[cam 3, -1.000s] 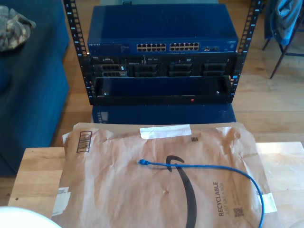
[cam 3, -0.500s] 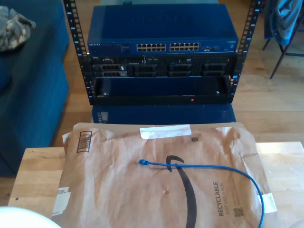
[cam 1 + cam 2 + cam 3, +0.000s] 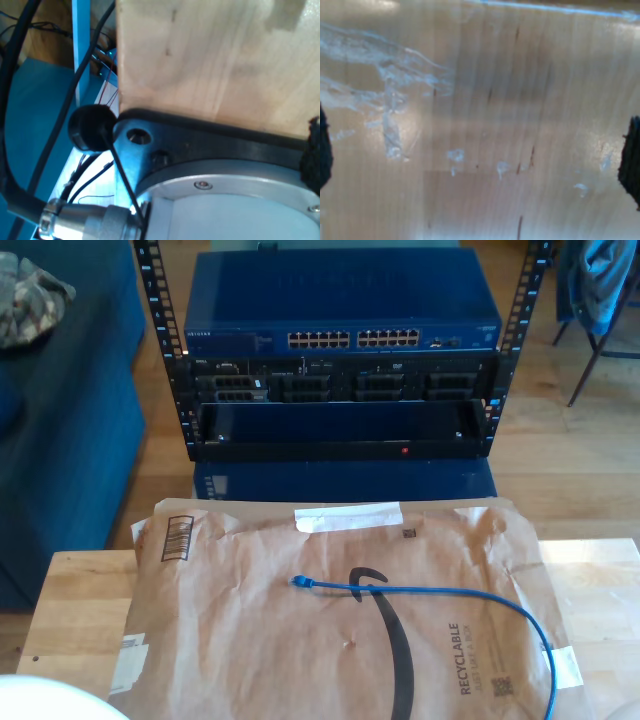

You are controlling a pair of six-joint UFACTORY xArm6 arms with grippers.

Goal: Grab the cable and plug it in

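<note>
Nothing has moved since earlier. Cable [image 3: 430,592] lies across the envelope [image 3: 240,620], plug [image 3: 299,582] pointing to the exterior view's left. Both grippers are open.

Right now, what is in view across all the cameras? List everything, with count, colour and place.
cable: one, bright blue, lying across the paper mailer, plug end toward the exterior view's left, running off the bottom edge at the right.
paper mailer: one, brown, spread over the wooden table.
wooden table: one, light wood, near edge of the exterior view.
network switch: one, blue, top of the rack, ports facing the camera.
rack: one, black, on the floor beyond the table.
sofa: one, blue, exterior view's left.
arm base: one, white and black, beside the table edge in the first wrist view.
</note>
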